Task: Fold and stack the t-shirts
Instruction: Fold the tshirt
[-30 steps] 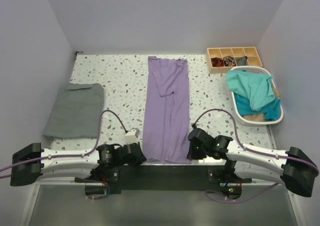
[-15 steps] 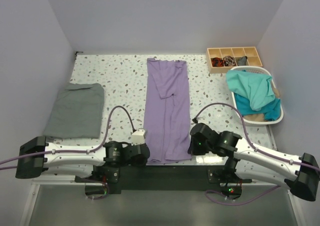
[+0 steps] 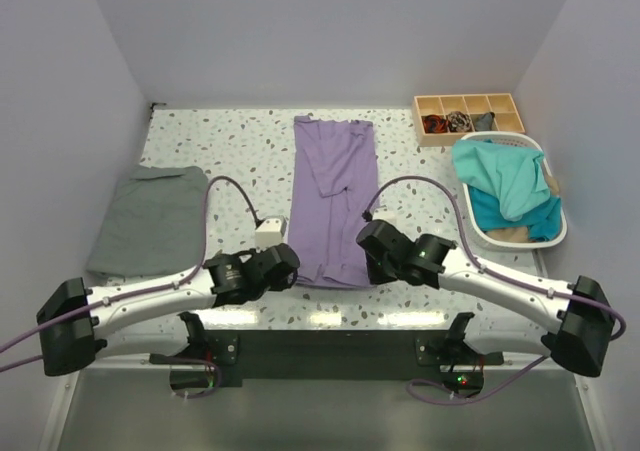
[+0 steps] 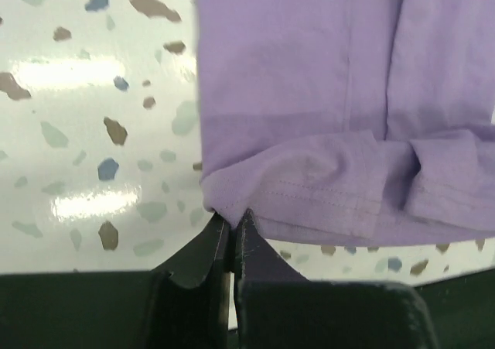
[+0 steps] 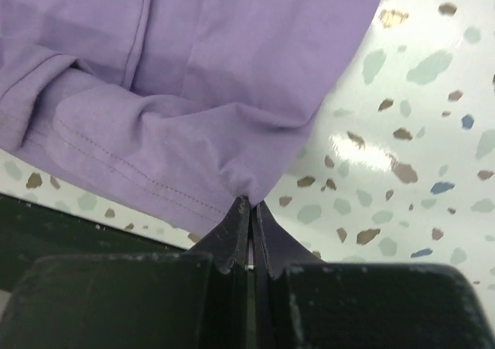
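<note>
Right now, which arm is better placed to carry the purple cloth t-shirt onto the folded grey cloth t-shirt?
Probably left. The left gripper is shut on a near corner of the purple cloth t-shirt, and the folded grey cloth t-shirt lies on its side.

The long shirt point(image 3: 335, 196) lies in the middle, a folded shirt point(image 3: 150, 219) left, basket point(image 3: 505, 241) right, tray point(image 3: 436, 139) behind it.

No text, label, brand, number or sign can be read in any view. The lavender t-shirt point(image 3: 335, 196) is plain cloth, and the wooden tray point(image 3: 468, 97) far right of it bears no legible mark.
</note>
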Robot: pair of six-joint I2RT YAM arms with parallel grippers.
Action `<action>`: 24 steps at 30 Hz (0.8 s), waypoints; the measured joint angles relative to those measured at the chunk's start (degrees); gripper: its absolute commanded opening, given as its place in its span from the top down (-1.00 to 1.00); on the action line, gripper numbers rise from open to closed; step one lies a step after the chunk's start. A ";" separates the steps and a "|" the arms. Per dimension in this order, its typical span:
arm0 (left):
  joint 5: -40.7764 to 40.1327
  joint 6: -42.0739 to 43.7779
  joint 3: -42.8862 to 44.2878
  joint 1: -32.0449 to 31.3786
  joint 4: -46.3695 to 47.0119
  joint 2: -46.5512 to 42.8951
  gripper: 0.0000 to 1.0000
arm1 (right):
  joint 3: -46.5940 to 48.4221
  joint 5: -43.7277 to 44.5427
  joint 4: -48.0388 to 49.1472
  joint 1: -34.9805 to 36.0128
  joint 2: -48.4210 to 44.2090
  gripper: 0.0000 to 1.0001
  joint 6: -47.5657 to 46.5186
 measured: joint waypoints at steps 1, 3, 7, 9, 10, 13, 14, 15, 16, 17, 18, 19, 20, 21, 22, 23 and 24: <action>-0.11 1.46 0.39 1.66 1.05 1.14 1.00 | 0.83 0.22 0.46 -0.79 1.40 1.00 -1.11; 0.00 4.22 1.27 4.81 3.28 3.32 1.00 | 2.60 0.76 1.03 -2.19 4.37 1.00 -3.30; 1.16 10.51 3.89 11.10 9.40 8.39 1.00 | 6.69 1.64 2.73 -5.20 10.58 1.00 -8.04; 2.01 13.29 5.75 13.27 12.02 11.61 1.00 | 8.17 1.68 3.41 -6.71 12.76 1.00 -9.92; 2.51 14.47 6.73 14.25 13.29 13.31 1.00 | 9.09 1.60 3.91 -7.89 14.03 1.00 -11.08; 4.33 17.73 9.31 16.79 16.96 18.03 1.00 | 10.86 1.46 4.83 -10.82 16.65 1.00 -13.27; 4.96 18.56 10.08 17.64 18.01 19.41 1.00 | 11.54 1.33 5.22 -11.85 17.64 1.00 -13.88; 5.55 19.39 10.75 18.53 18.99 20.68 1.00 | 12.22 1.25 5.60 -12.79 18.67 1.00 -14.49; 6.10 20.15 11.45 19.32 19.54 21.86 1.00 | 13.07 1.18 5.90 -13.75 19.80 1.00 -15.08; 6.58 20.83 12.17 20.06 20.09 22.95 1.00 | 13.70 1.16 6.38 -14.47 20.81 1.00 -15.67; 6.97 21.31 12.70 20.63 20.57 23.76 1.00 | 14.14 1.16 6.75 -14.93 21.53 1.00 -16.09; 7.39 21.99 13.35 21.33 20.90 24.70 1.00 | 14.73 1.14 6.91 -15.50 22.45 1.00 -16.61; 7.74 22.53 13.99 21.99 21.40 25.59 1.00 | 15.39 1.11 7.06 -15.93 23.32 1.00 -17.18; 8.15 22.99 14.45 22.64 22.01 26.32 1.00 | 16.11 1.14 7.13 -16.39 24.22 1.00 -17.62; 8.57 23.43 14.86 23.23 22.34 26.91 1.00 | 16.92 1.14 7.19 -16.81 25.20 1.00 -18.05; 8.83 23.87 15.32 23.85 22.64 27.43 1.00 | 17.79 1.14 7.28 -17.20 26.18 1.00 -18.56; 9.11 24.22 15.82 24.44 22.97 28.02 1.00 | 18.67 1.14 7.45 -17.70 27.15 1.00 -18.99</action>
